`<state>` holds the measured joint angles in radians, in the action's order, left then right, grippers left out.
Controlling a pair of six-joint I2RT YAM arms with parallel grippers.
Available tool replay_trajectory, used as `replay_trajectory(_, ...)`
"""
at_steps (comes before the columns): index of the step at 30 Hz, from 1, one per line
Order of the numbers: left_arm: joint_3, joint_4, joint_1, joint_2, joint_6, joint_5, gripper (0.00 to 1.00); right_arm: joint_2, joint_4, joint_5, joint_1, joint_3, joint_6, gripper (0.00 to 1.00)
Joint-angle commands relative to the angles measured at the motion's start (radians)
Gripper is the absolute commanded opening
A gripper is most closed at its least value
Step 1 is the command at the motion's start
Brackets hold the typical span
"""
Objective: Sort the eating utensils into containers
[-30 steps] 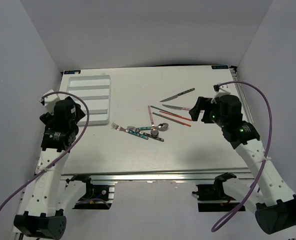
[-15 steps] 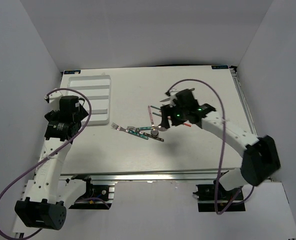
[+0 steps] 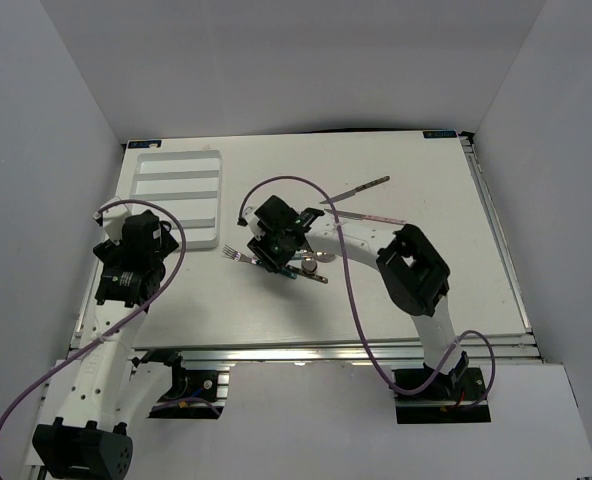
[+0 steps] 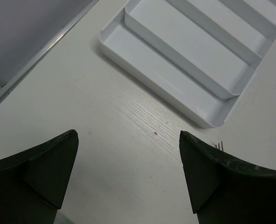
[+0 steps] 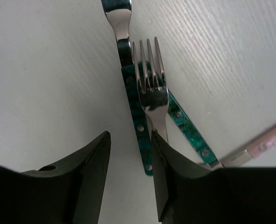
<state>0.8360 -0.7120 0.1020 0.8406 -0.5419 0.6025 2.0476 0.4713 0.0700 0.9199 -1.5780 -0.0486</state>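
The eating utensils lie in a loose pile mid-table. My right gripper [image 3: 273, 255] hangs low over the pile. In the right wrist view its jaws [image 5: 130, 135] stand open with a narrow gap. A green handle [image 5: 139, 128] lies in that gap by the right finger. The silver fork [image 5: 149, 79] points away, its neck running under that finger. A second green handle [image 5: 190, 131] and a pink one [image 5: 264, 144] lie to the right. A dark-handled knife [image 3: 361, 188] lies apart. The white tray [image 3: 176, 195] with its containers is far left. My left gripper [image 3: 148, 228] is open and empty beside it.
In the left wrist view the tray's near corner [image 4: 212, 122] lies ahead of my open left gripper [image 4: 127, 135], with bare table in between. The right arm [image 3: 411, 265] stretches across the table's middle. Grey walls close in both sides, and a metal rail [image 3: 326, 350] runs along the near edge.
The right arm has swung from the table's right side leftward to the utensil pile, and its jaws have narrowed. The left arm has shifted only slightly and stays open.
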Motion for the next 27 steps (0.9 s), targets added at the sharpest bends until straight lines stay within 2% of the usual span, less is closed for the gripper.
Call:
replay_trajectory(1, -0.015, 0.055, -0.001, -0.026, 0.013, -0.003, 0.98, 0.04, 0.02, -0.019, 0.007, -0.071, -0.085, 0.46)
replay_trajectory(5, -0.014, 0.057, -0.001, -0.003, 0.017, -0.017, 0.98, 0.089, 0.047, 0.002, 0.008, -0.118, -0.105, 0.48)
replay_trajectory(15, -0.018, 0.065, -0.001, 0.006, 0.023, -0.033, 0.98, 0.155, 0.041, -0.027, 0.01, -0.113, -0.135, 0.46)
replay_trajectory(18, -0.018, 0.066, -0.001, 0.006, 0.023, -0.033, 0.98, 0.137, 0.024, -0.03, 0.026, -0.077, -0.135, 0.41)
replay_trajectory(22, -0.021, 0.071, -0.001, 0.012, 0.026, -0.049, 0.98, 0.082, -0.06, -0.067, 0.062, 0.016, -0.137, 0.44)
replay_trajectory(27, -0.02, 0.074, -0.001, 0.022, 0.03, -0.053, 0.98, 0.014, -0.138, -0.208, 0.088, 0.059, -0.12, 0.5)
